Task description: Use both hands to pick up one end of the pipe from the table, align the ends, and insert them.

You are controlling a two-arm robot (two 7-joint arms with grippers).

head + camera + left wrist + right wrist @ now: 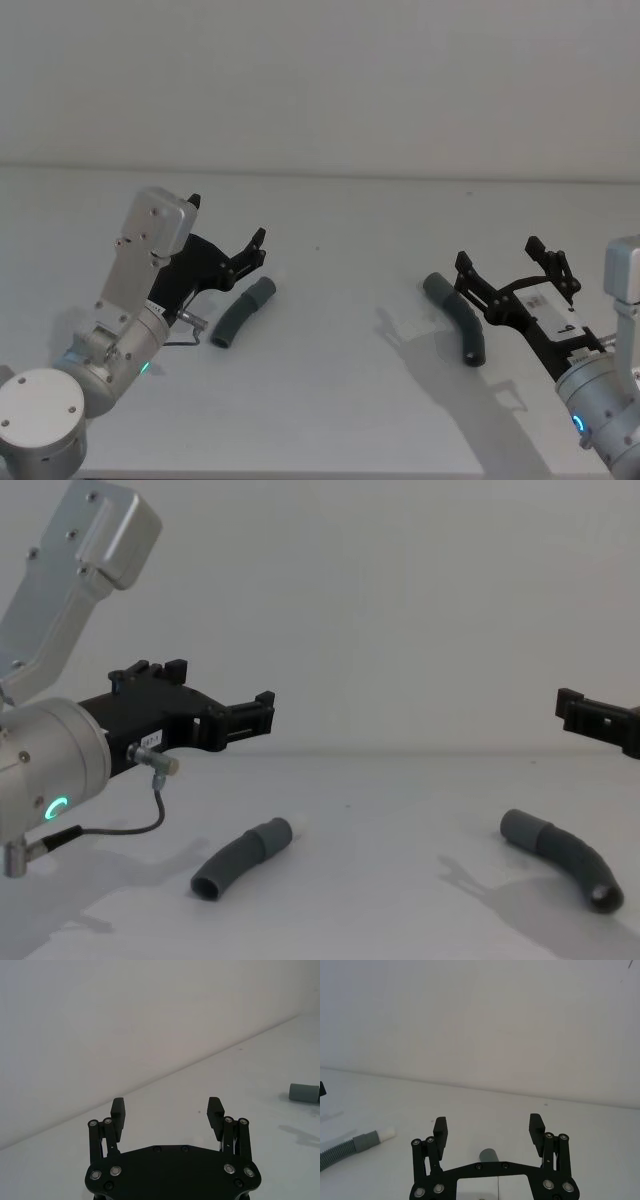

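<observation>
Two curved dark-grey pipe pieces lie apart on the white table [330, 400]. The left piece [243, 313] [240, 858] points its grey collar with a white tip [387, 1133] toward the middle. My left gripper [227, 220] [167, 1107] hovers open just behind and left of it, holding nothing. The right piece [458, 318] [560, 855] has a plain grey socket collar [437, 288] [489, 1154]. My right gripper [497, 255] [487, 1127] hangs open just above that piece, with the collar showing below the gap between its fingers.
A grey collar end [304, 1092] shows at the edge of the left wrist view. A thin cable [150, 820] loops under the left wrist. A plain white wall rises behind the table's far edge [320, 175].
</observation>
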